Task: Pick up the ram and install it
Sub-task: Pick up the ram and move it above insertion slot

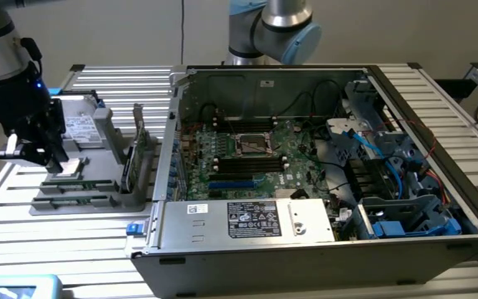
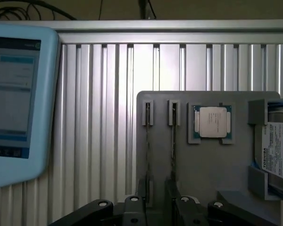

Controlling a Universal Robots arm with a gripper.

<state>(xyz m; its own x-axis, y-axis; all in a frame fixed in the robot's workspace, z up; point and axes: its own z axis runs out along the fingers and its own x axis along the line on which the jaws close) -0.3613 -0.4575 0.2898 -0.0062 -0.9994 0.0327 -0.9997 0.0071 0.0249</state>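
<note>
Two ram sticks lie edge-up in slots of a grey holder [image 1: 98,187] at the exterior view's left: one ram [image 1: 77,185] nearer the processor, the other ram [image 1: 71,201] beside it. In the wrist view they are thin lines, ram [image 2: 173,141] and ram [image 2: 147,141]. My gripper [image 1: 52,163] hangs just above the holder, over the processor and the sticks. Its dark fingers [image 2: 156,207] stand open, holding nothing, near the sticks' ends. The motherboard [image 1: 248,152] with its black memory slots [image 1: 248,164] lies in the open computer case [image 1: 305,237].
The holder also carries a processor chip [image 2: 212,122], a silver hard drive [image 2: 279,153] and an upright green expansion card [image 1: 131,156]. A blue-framed tablet [image 2: 14,94] lies on the slatted metal table [image 2: 99,117]. Cables and drive cages crowd the case's right side.
</note>
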